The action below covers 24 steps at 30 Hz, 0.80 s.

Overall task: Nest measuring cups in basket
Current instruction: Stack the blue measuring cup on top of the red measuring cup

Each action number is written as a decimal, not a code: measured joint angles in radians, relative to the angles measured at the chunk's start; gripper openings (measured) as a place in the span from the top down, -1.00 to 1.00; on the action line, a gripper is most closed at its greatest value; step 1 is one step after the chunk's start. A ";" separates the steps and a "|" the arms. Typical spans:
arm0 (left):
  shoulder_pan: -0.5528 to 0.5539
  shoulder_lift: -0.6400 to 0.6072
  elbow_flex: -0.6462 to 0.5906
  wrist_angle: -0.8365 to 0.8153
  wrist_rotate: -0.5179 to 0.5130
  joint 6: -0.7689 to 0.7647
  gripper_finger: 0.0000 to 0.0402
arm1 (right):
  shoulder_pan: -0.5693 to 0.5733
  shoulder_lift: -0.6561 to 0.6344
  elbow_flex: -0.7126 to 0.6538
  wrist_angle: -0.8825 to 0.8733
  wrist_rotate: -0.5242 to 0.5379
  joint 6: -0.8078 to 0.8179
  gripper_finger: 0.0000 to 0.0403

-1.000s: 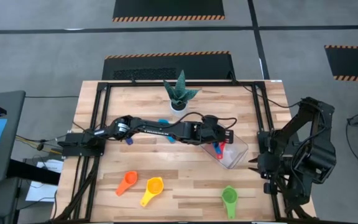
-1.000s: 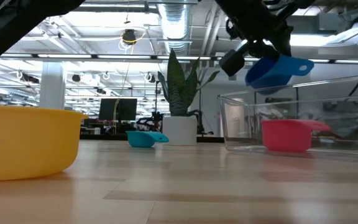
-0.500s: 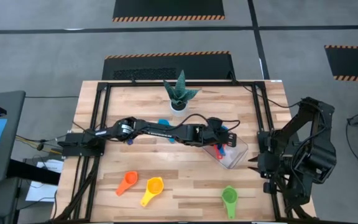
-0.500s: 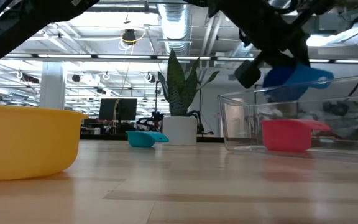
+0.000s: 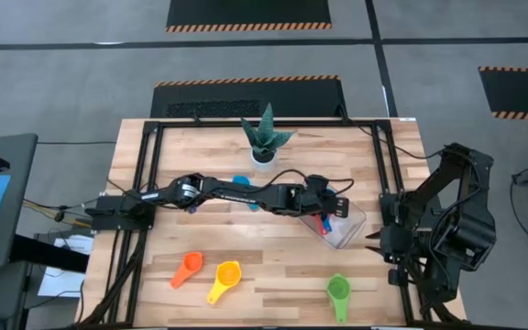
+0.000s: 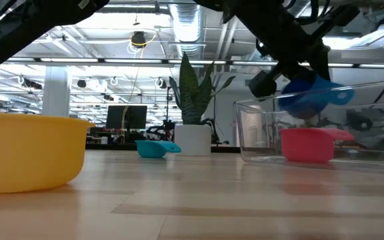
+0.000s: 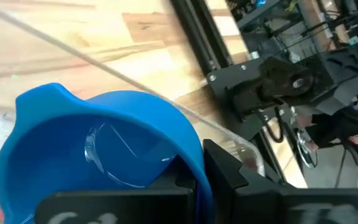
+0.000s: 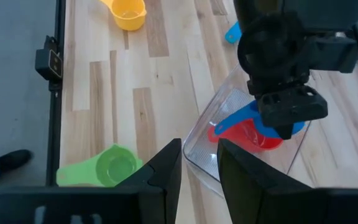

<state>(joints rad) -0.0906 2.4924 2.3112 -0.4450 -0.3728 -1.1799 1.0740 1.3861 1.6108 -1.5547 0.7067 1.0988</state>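
Measuring cups are being gathered into the basket [image 5: 342,224], a clear tub lying near the desk's right edge, about halfway between its far and near edges. The left gripper [image 8: 283,119] is clamped shut on the rim of the blue cup [image 6: 307,95] and holds it just above the red cup [image 6: 305,145], which already sits on the basket's floor. In the low view the blue cup hangs partly below the basket's rim line, tilted, with its handle pointing toward the right edge of the desk.

The step in hand appears to be seating blue inside red. To do it well, the left arm should level the cup, centre it over the red bowl and bring the two handles roughly into line so the blue one drops in rather than perching on the red rim. Lowering should be slow, since the thin clear wall sits close to the fingers and a nudge could slide the basket.

The right gripper [image 8: 197,165], jaws parted and empty, waits above the desk, inside its right edge. The orange cup [image 5: 187,269], yellow cup [image 5: 226,275] and green cup [image 5: 338,291] lie along the near edge; a light blue cup [image 6: 153,149] sits by the plant pot [image 5: 263,154].
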 joint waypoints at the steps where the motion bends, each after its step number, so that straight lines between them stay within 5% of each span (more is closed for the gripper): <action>1: 0.000 0.000 0.000 0.006 -0.002 0.010 0.99 | 0.000 0.000 0.000 0.000 0.000 0.000 0.37; 24: 0.006 -0.002 0.000 -0.018 0.050 0.008 0.68 | 0.031 -0.001 0.000 0.000 -0.006 0.001 0.37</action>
<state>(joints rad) -0.0845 2.4905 2.3112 -0.4629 -0.3225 -1.1720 1.1049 1.3853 1.6108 -1.5549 0.7002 1.0996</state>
